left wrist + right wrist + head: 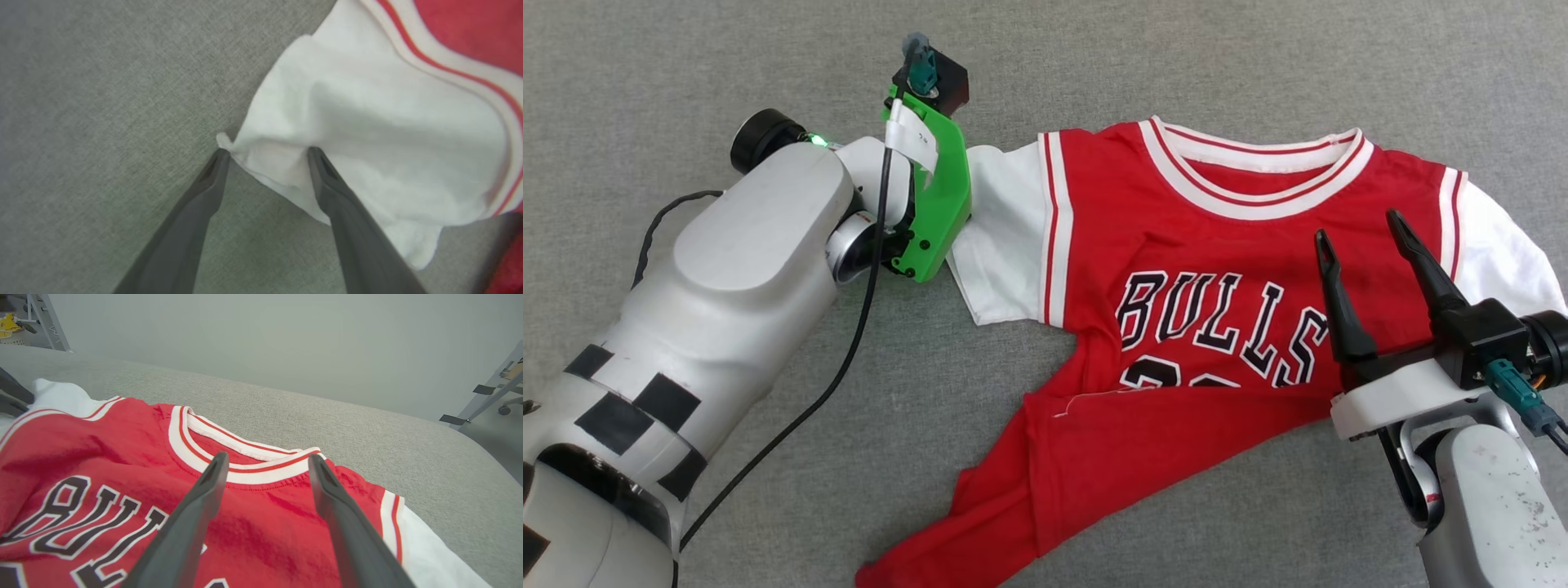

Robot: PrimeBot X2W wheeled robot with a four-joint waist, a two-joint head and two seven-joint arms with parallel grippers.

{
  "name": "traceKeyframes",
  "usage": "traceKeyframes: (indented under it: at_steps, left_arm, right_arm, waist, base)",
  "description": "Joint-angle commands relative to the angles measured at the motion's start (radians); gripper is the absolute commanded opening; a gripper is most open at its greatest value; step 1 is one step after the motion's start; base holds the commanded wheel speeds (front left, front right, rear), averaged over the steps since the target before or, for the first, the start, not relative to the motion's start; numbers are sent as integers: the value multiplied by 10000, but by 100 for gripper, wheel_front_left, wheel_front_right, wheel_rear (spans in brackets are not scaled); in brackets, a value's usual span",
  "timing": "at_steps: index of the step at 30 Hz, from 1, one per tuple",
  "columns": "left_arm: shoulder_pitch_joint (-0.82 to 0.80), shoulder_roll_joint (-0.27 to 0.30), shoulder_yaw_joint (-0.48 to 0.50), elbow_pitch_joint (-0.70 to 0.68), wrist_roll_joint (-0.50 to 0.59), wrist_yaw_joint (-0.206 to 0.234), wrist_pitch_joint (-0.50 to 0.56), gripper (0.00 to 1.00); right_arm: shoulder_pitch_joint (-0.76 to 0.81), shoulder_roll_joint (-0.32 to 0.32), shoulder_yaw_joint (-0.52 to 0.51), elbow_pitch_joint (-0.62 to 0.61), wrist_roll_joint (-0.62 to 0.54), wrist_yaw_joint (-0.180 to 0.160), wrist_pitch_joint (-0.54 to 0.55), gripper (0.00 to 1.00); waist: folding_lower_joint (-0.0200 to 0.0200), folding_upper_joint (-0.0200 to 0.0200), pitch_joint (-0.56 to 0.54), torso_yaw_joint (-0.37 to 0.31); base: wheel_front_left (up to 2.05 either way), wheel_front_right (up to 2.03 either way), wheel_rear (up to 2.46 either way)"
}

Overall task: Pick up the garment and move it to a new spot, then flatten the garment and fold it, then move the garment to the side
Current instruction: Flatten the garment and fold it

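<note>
One garment (pixel 1201 269), a red jersey with black "BULLS" lettering, lies front-up on a grey cloth surface (pixel 686 65), its striped collar toward 12 o'clock in the head view. It has two white sleeves, one at 9 o'clock and one at 3 o'clock. The lower part is folded up on a slant, so only the top of the number shows. A red corner trails toward 7 o'clock and is cut off by the bottom edge.

There are two grippers, each with two dark fingers. In the head view the left gripper's fingers are hidden under a green bracket (pixel 939 204) at the 9 o'clock sleeve. In the left wrist view, the left gripper (pixel 267 153) is spread wide. One tip sits at the sleeve's corner and the other on the white cloth, with the sleeve's edge between them, not pinched.

The right gripper (pixel 1359 227) is also spread wide and holds nothing. It sits over the chest at 3 o'clock of the lettering, pointing toward the collar. It does not touch the cloth.

One black cable (pixel 849 351) runs along the left arm.
</note>
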Motion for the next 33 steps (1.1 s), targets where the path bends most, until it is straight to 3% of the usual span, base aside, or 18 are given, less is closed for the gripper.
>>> traceKeyframes:
  at_steps: [1,6,7,8,14,15,17,24,33]
  left_arm:
    - [-99,16,-244,163,-237,-28,66,100]
    - [19,136,-1066,270,-673,-28,256,100]
    - [19,177,-1188,277,-760,-28,196,29]
    - [-8,225,-1298,270,-775,-28,91,0]
    - [-50,393,-1138,28,-1440,-28,-1321,0]
    - [-97,576,-1043,-315,-1605,-28,-2009,0]
    - [-42,764,-1048,-644,-1700,-28,-2335,0]
    - [550,1794,-961,-1253,-2160,-24,-2706,0]
    - [1240,2871,-684,-941,-2661,276,-2691,0]
  right_arm:
    - [-168,50,27,21,-87,-9,-89,100]
    - [-233,116,56,76,-90,-9,-90,100]
    - [-230,122,39,83,-93,-9,-90,100]
    - [-226,126,23,91,-98,-9,-90,100]
    - [-78,133,-117,192,-98,-9,-90,100]
    - [131,115,-242,250,-88,-9,-91,100]
    - [276,108,-327,282,-82,-9,-91,100]
    - [710,85,-546,348,-77,-9,-91,100]
    - [818,-66,-584,289,-77,-9,-91,100]
  waist:
    - [-2,0,242,-220]
    - [-2,0,317,-244]
    - [-2,0,314,-225]
    - [-2,0,305,-207]
    - [-2,0,-87,87]
    - [-2,0,-438,370]
    - [-2,0,-689,572]
    - [-2,0,-1326,1177]
    - [-2,0,-1400,1297]
  base:
    - [0,0,0]
    - [0,0,0]
    - [0,0,0]
    - [0,0,0]
    - [0,0,0]
    - [0,0,0]
    - [0,0,0]
    - [0,0,0]
    - [0,0,0]
